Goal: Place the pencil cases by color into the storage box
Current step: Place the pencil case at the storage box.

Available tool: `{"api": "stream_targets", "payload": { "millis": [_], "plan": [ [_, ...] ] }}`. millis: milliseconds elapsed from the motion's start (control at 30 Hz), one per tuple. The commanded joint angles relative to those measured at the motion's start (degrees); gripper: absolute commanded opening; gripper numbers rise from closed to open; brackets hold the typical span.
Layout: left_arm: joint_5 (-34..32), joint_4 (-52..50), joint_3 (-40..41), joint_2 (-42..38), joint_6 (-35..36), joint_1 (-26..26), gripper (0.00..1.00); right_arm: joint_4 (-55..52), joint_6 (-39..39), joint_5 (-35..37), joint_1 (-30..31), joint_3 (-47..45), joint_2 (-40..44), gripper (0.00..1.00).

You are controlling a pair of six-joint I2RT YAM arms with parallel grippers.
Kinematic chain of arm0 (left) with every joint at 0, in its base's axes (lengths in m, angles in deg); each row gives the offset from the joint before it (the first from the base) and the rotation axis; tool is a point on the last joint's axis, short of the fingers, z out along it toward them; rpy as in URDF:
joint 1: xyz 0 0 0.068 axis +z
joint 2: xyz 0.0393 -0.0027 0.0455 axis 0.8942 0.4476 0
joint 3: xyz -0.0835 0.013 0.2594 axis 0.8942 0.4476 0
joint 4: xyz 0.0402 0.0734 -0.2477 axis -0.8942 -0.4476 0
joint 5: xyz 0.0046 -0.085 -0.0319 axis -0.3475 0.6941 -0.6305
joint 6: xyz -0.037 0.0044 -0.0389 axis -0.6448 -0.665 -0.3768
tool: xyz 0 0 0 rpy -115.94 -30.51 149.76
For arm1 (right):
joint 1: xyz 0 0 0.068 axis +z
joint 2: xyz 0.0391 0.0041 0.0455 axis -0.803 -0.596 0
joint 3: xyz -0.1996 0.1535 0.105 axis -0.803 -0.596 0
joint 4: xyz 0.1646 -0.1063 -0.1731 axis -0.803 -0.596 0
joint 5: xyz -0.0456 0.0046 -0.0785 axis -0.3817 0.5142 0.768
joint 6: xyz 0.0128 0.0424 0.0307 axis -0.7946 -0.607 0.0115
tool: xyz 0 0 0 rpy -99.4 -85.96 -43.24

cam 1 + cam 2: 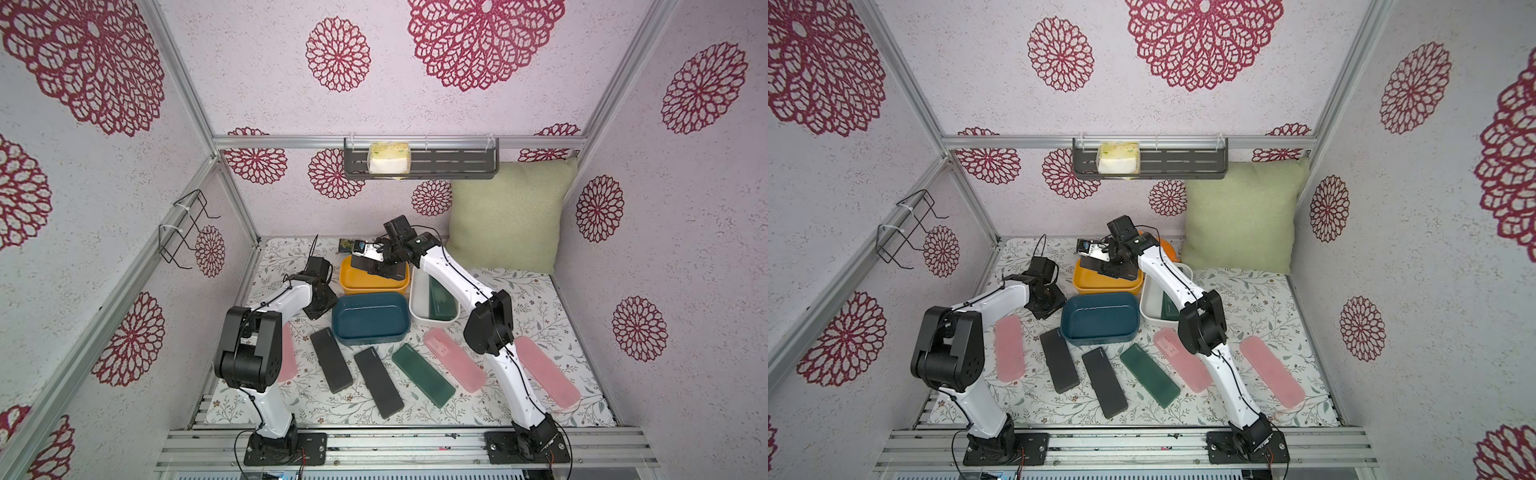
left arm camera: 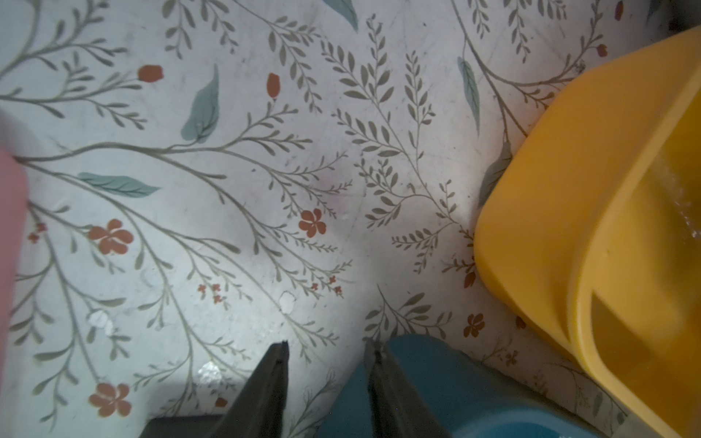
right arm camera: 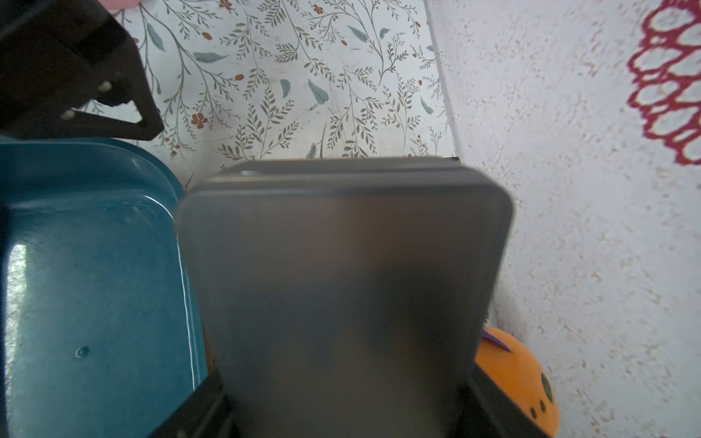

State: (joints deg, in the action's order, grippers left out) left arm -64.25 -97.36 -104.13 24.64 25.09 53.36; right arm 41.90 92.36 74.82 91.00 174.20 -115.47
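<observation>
Right wrist: black pencil case (image 3: 341, 284) blurred, one end cut off.

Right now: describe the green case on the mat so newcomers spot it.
Start at the central blue tub; cases fan out in front of it. The green case lies between a black case and a pink case, the only green one outside a tub.

The table (image 1: 540, 299) bears a yellow tub (image 1: 361, 286), a blue tub (image 1: 370, 318) and a white tub (image 1: 415, 312). Black cases (image 1: 331, 359), a green case (image 1: 423, 376) and pink cases (image 1: 455, 359) lie flat.
</observation>
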Motion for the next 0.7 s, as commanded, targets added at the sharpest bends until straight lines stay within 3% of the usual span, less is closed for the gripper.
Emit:
{"api": "stream_targets", "payload": {
  "millis": [0, 467, 667],
  "plan": [
    [1.97, 1.68, -1.58, 1.68, 0.31, -0.94, 0.40, -0.66, 2.14, -0.22, 0.89, -2.43, 4.47, 0.28],
    [0.33, -0.18, -5.44, 3.68, 1.82, -0.85, 0.42, 4.08, 3.23, 3.54, 3.79, -16.16, 14.90, 0.28],
    [-0.76, -1.26, -6.01, 2.45, 2.29, -0.76, 0.42, 3.45, 3.68, 4.87, 3.73, -13.91, 12.66, 0.28]
  ]
}}
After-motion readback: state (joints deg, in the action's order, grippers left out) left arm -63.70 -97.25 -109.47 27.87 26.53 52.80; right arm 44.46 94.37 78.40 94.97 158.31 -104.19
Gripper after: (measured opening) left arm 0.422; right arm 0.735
